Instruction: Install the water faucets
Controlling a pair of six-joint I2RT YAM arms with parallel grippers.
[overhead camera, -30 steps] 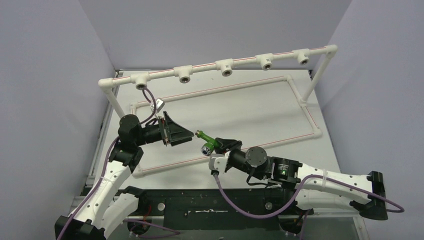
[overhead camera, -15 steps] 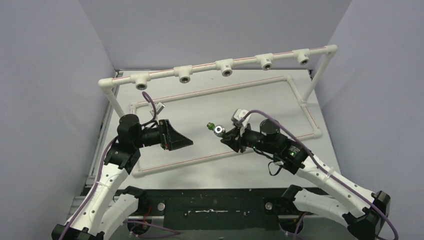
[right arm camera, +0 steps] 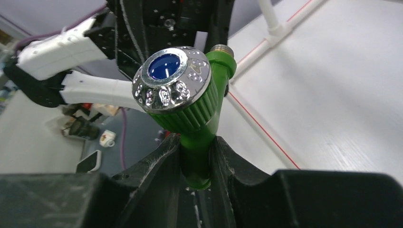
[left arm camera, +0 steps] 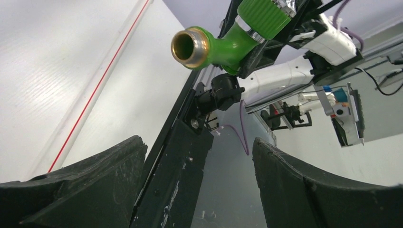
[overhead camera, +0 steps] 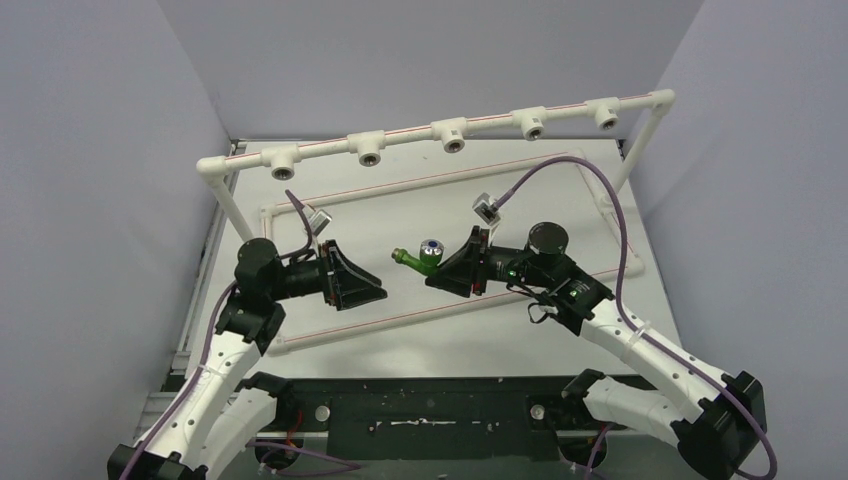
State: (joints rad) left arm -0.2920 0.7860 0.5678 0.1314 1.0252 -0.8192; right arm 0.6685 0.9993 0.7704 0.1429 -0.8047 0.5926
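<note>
Top external view: faucet held in the air between two claws

White desk (overhead camera: 520, 210) carries a white pipe frame (overhead camera: 410, 136) with five tee sockets on its upper bar. Left claw (overhead camera: 372, 288) is spread wide and holds nothing. Right claw (overhead camera: 445, 272) is pinching the green faucet (overhead camera: 418, 260) by its body, above the desk, near the left claw but apart. Its metal thread (left arm camera: 190, 46) points toward the left claw.

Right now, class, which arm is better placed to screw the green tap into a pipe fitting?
Right: its jaws grip the green tap, held in the air above the table. The left jaws stand open and empty.
</note>
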